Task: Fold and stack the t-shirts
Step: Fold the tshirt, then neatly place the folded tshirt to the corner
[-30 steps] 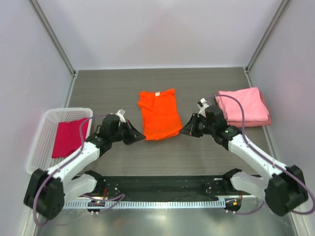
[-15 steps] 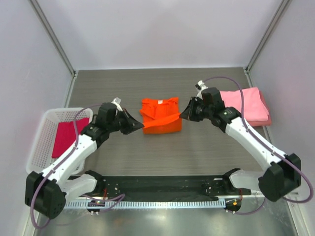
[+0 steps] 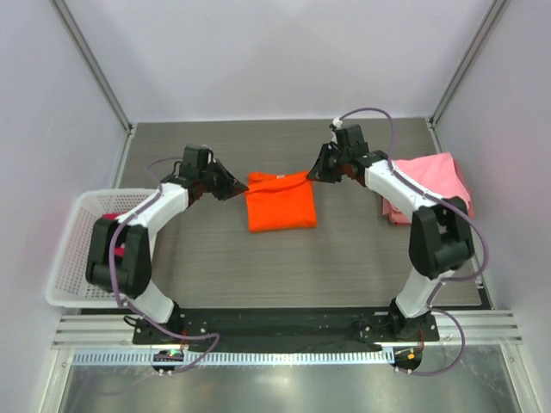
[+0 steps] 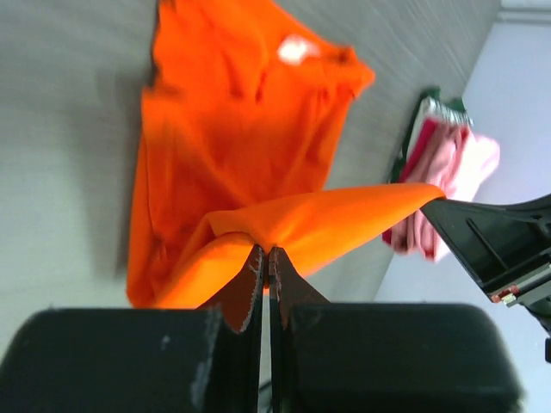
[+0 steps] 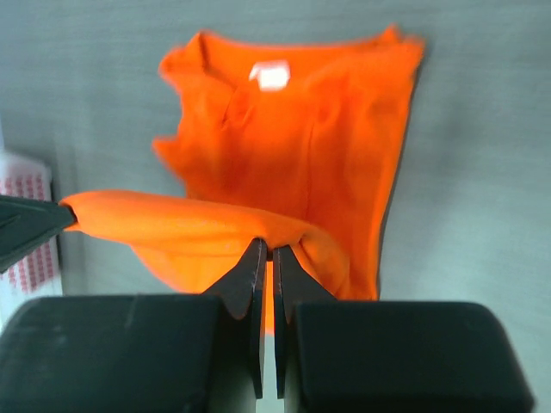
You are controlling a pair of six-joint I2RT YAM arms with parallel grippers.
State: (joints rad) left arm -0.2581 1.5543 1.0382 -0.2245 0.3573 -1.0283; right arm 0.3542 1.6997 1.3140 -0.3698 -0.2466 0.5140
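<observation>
The bright orange t-shirt [image 3: 280, 202] lies in the middle of the table, its near hem lifted and carried over toward the collar. My left gripper [image 3: 242, 184] is shut on the hem's left corner [image 4: 258, 228]. My right gripper [image 3: 312, 175] is shut on the right corner [image 5: 275, 232]. The hem stretches taut between the two grippers above the rest of the shirt [image 4: 232, 120], whose collar label [image 5: 270, 76] shows. Light pink t-shirts [image 3: 428, 183] lie folded in a stack at the right. The magenta-crimson shirt [image 3: 121, 250] sits in the basket, mostly hidden behind my left arm.
A white lattice basket [image 3: 72, 249] stands at the table's left edge. Enclosure walls with metal corner posts [image 3: 95, 69] ring the table. The pink stack [image 4: 443, 168] lies close behind my right arm's forearm [image 3: 405, 189].
Both grippers have carried the orange shirt's near hem away from the arm bases toward the collar, folding the shirt to about half its length. Both arms now reach farther across the table.
</observation>
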